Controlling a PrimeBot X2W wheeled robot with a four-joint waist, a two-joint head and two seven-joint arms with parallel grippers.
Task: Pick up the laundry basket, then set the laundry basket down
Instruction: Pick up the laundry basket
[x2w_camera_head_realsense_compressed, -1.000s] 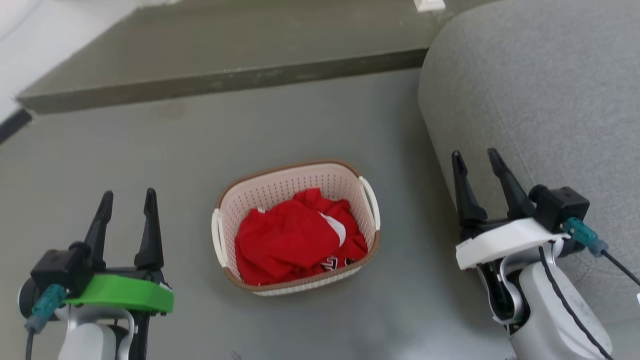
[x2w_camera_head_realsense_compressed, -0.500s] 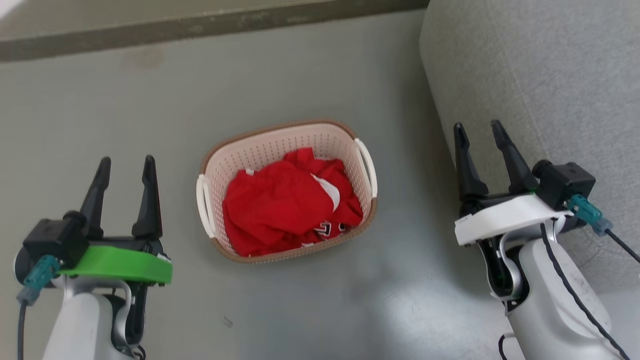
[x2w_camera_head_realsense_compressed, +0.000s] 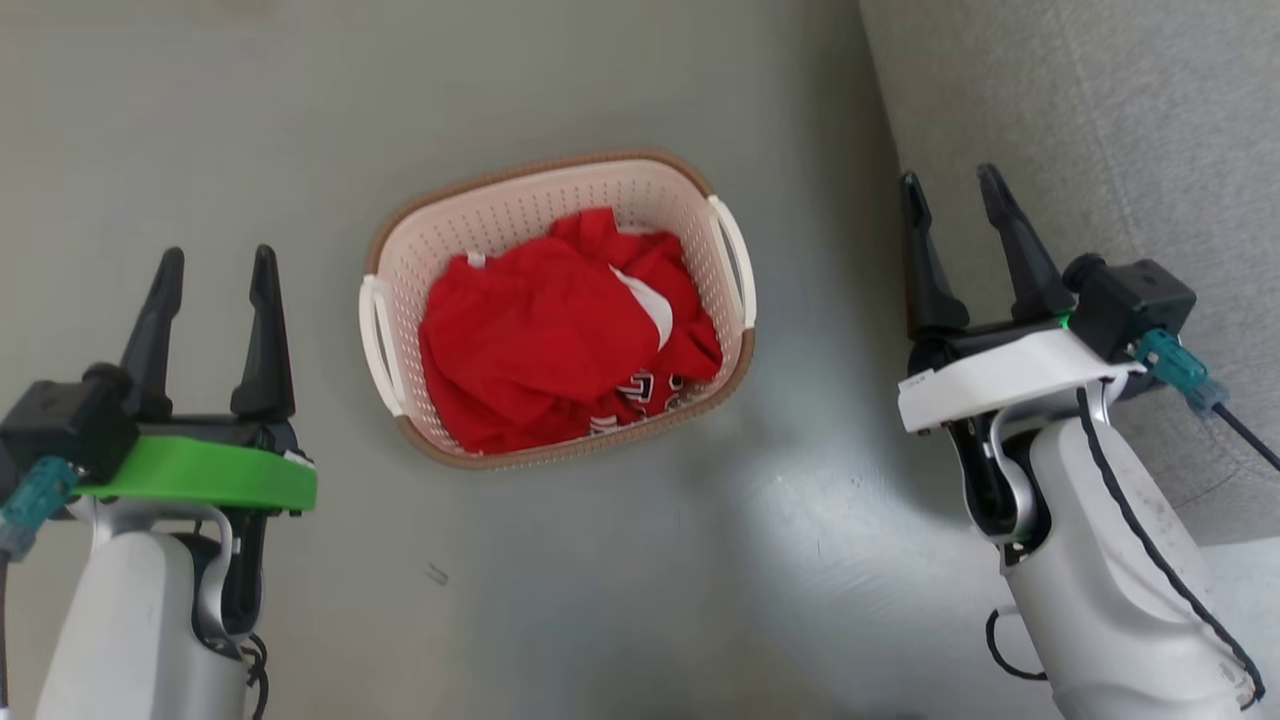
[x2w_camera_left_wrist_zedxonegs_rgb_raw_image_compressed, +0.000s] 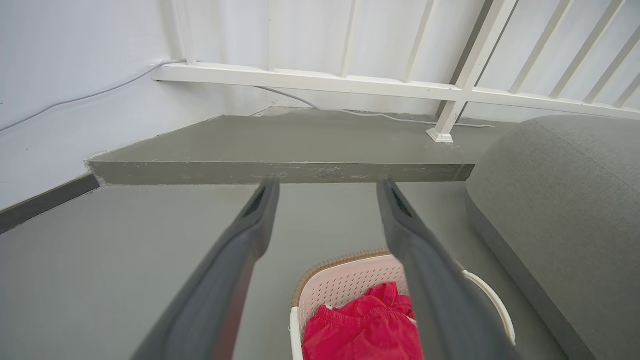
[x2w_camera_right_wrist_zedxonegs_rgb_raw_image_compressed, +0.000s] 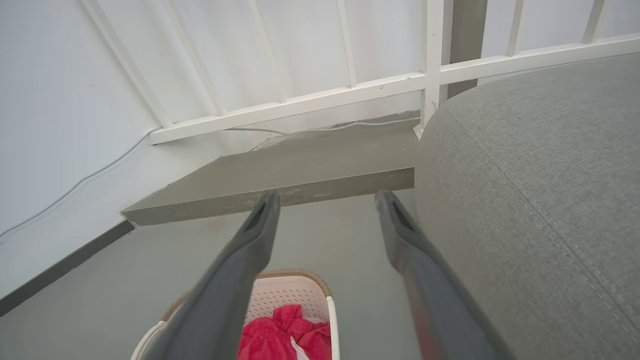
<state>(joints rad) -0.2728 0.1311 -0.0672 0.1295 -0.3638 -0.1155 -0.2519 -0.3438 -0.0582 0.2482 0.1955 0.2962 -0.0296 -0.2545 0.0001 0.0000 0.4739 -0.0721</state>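
The laundry basket (x2w_camera_head_realsense_compressed: 500, 215) stands on the grey floor between my arms, cream with perforated walls, a brown rim and white loop handles on its left and right sides. Red clothing (x2w_camera_head_realsense_compressed: 550, 330) lies heaped inside. My left gripper (x2w_camera_head_realsense_compressed: 212, 268) is open, to the basket's left and apart from it. My right gripper (x2w_camera_head_realsense_compressed: 952, 192) is open too, to the basket's right, close to the sofa. The left wrist view has the basket (x2w_camera_left_wrist_zedxonegs_rgb_raw_image_compressed: 345, 280) low between that gripper's fingers (x2w_camera_left_wrist_zedxonegs_rgb_raw_image_compressed: 325, 187). In the right wrist view the basket (x2w_camera_right_wrist_zedxonegs_rgb_raw_image_compressed: 295, 292) lies at the bottom, below the open gripper (x2w_camera_right_wrist_zedxonegs_rgb_raw_image_compressed: 325, 200).
A grey fabric sofa (x2w_camera_head_realsense_compressed: 1100, 130) fills the right side, just beside my right gripper. Ahead, a raised grey step (x2w_camera_left_wrist_zedxonegs_rgb_raw_image_compressed: 280, 150) runs below a white railing (x2w_camera_left_wrist_zedxonegs_rgb_raw_image_compressed: 350, 82) and a white wall, with a thin cable along them.
The head camera has tilted down, so the step has slid out of the top of the picture and the basket sits higher. Both grippers stay open, and have moved lower.
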